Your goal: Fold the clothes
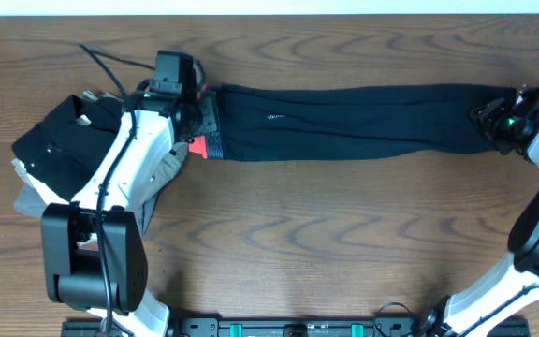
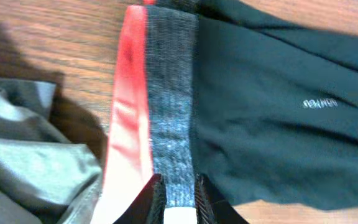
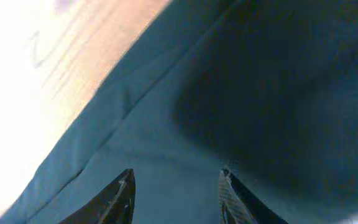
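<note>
Holding nothing, the left gripper (image 2: 178, 190) hovers over the leggings' grey waistband edge at the table's (image 1: 298, 234) ten o'clock; the right gripper (image 3: 176, 186), jaws apart, sits over the leg ends at two o'clock; a garment heap (image 1: 54, 140) lies at nine o'clock

The leggings (image 1: 363, 122) are showing smooth matt cloth with a rougher heathered band (image 2: 173, 124), the table (image 1: 298, 234) showing grained wood.

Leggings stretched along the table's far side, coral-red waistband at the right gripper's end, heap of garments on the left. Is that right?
No. The coral-red waistband of the leggings is at the left gripper's end, as the overhead view shows. The rest holds.
</note>
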